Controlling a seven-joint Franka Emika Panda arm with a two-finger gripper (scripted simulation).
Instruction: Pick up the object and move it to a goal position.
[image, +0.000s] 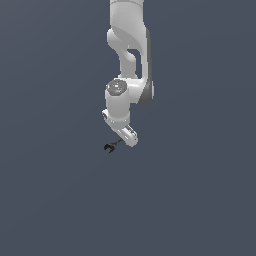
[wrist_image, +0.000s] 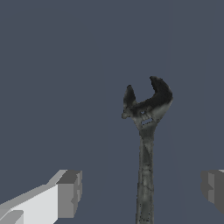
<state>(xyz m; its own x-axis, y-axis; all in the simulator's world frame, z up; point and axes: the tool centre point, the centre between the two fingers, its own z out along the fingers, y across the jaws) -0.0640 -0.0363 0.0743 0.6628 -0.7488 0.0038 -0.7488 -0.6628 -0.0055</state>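
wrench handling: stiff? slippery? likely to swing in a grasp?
The wrench looks like one solid dark metal piece, so probably stiff and dense for its size. Its forked head sits far from the stem section between the open hand's fingers, so it may pivot head-down. The narrow stem offers little contact and might slip.

Object (wrist_image: 146, 131): dark, near-black metal look, with a dull sheen along the stem and forked head; surface mottled and pitted, worn rather than polished. In the exterior view it is rendered as a plain black shape (image: 111, 146).

Arm (image: 126, 65): smooth white casing, plastic-like, softly glossy, with grey joint trim.

Fingers (wrist_image: 69, 193): matt grey blocky pads on white bodies, untextured.

Background (image: 50, 200): flat, matt slate-blue, featureless.
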